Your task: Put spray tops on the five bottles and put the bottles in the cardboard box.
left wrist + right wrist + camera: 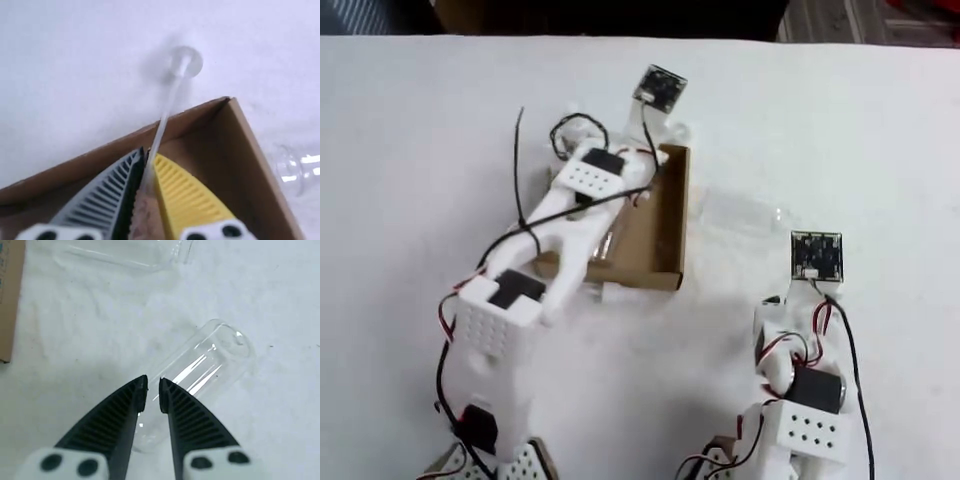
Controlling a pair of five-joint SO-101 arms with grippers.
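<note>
Nearest your lens, the left tool (149, 154) has its grey and yellow fingers pinched together on the thin clear tube of one spray top (186, 61). That tube runs out past the fingertips and crosses above the far wall of the cardboard box (250, 150). The round head sits beyond that wall, over the white worktop (75, 60); you cannot tell whether it touches. The tool itself is over the box's inside, close to a corner where two walls meet, so you have walls on two sides there.

One clear bottle (295, 170) lies on its side just outside the box wall.

Your right tool (152, 390) shows only a narrow slit between its black fingers, with nothing held. It hangs just above one end of a clear bottle (205, 365) lying flat. A second clear bottle (125, 252) lies farther off, and worktop shows between the two. You can count two bottles here outside the one box.

From above, the left arm (570, 220) stretches across the box (665, 215). The right arm (800, 400) stands well apart, with white worktop between it and the box's near edge.
</note>
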